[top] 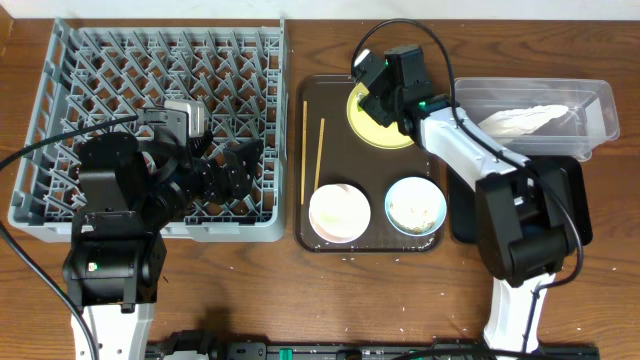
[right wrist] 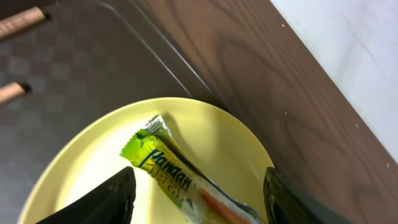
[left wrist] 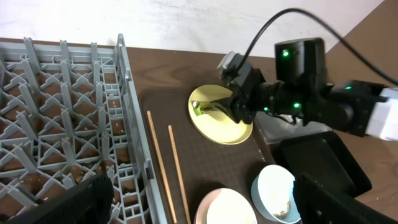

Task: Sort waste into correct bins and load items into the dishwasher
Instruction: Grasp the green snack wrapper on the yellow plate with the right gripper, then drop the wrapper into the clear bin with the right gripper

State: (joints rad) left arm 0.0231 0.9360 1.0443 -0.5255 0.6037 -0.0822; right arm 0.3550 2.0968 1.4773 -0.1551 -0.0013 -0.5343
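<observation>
Hovering over the yellow plate [right wrist: 81, 162], what does the right claw [right wrist: 199, 186] have hold of? asks the first watcher.

Nothing yet, says the second. Its fingers [right wrist: 112, 199] stand wide apart at the bottom corners of the right wrist view, and the green-yellow snack wrapper [right wrist: 171, 165] lies flat on the plate in the gap between them.

Which way does the wrapper run?

From upper left to lower right of that view. Its long axis is slanted to the line the fingers would close along, so they would likely meet its long sides at an angle. A small wrist turn may square the pinch.

And the other arm?

The left claw [top: 240, 168] hangs over the grey dish rack [top: 60, 120] at the left of the overhead frame, spread open and empty, well apart from the plate. The right arm is plainly nearer.

Where would the wrapper go?

The clear tub [top: 590, 105] at upper right holds crumpled white paper [top: 525, 120], and the black tray [top: 462, 210] sits below it on the desk. The second judges either lies on the right arm's side.
</observation>
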